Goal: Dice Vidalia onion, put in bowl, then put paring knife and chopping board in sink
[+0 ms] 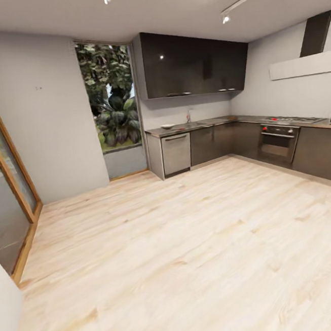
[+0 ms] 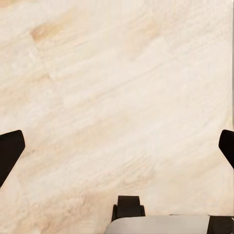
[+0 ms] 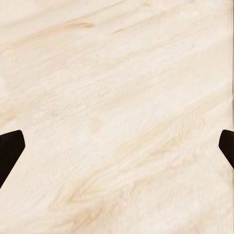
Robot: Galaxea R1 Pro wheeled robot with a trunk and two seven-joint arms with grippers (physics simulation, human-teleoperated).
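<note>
The robot is at the approach step, far from the kitchen across the wooden floor (image 1: 184, 245). Next it must drive to the bench (image 1: 217, 122), where a small white bowl (image 1: 167, 126) stands, the sink (image 1: 192, 125) near it. The left pincer (image 2: 117, 146) hangs wide open over the floor, holding nothing; the right pincer (image 3: 117, 146) is the same.

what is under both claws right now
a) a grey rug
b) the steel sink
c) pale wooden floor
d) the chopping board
c: both wrist views look down past wide-apart claw fingertips, the left claw and the right claw, onto pale wood-grain floor, while the countertop lies far across the room.
</note>
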